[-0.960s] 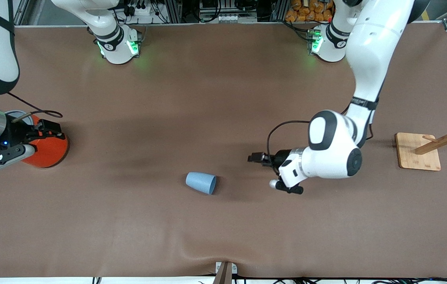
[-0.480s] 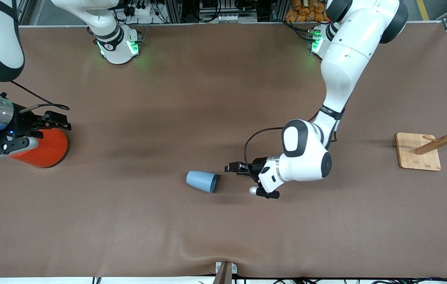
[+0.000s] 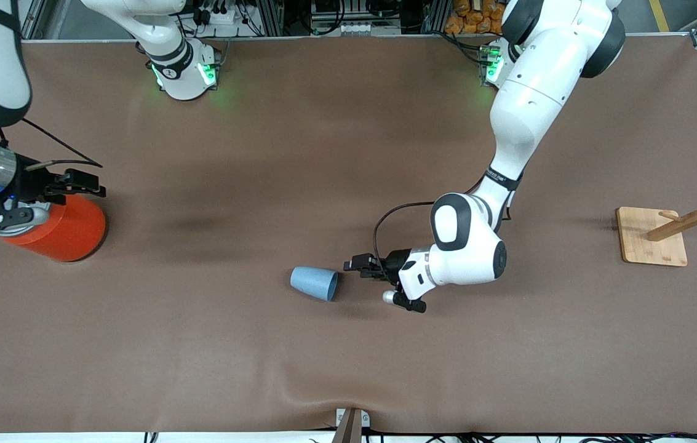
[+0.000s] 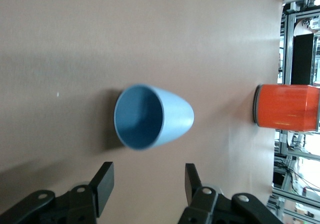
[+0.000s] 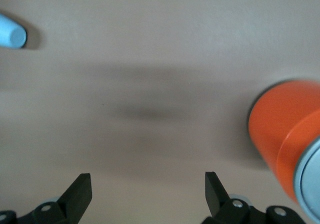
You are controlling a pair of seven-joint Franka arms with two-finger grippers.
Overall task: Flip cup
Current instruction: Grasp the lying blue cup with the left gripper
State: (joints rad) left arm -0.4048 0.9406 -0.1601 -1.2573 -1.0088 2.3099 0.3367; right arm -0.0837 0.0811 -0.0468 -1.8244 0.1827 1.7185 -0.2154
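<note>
Cup [image 3: 314,283], small, light blue and plain, lies on its side near the middle of the table [image 3: 299,184], its open mouth turned toward the left arm's end and its narrow base toward the right arm's end. No print or label shows on it in any view. In the left wrist view the cup [image 4: 150,117] shows its darker blue inside, mouth facing the camera.

Left gripper [image 3: 354,266] sits low just beside the cup's mouth, at about 3 o'clock from it in the front view, apart from the rim. Its fingers [image 4: 102,186] are spread wide with nothing between them; only their tips show in the left wrist view, the rest cut off by the frame edge.

Right gripper [image 3: 80,183] hangs over the orange can [image 3: 59,229] at the right arm's end of the table, well apart from the cup, at about 9 o'clock from it. Its fingers [image 5: 79,196] are also spread and empty. The can's grey top is partly hidden by the gripper in the front view and cut off in the right wrist view; no writing can be read on its side. A wooden rack [image 3: 680,231] stands at the left arm's end, its upper pegs cut off by the frame edge.
</note>
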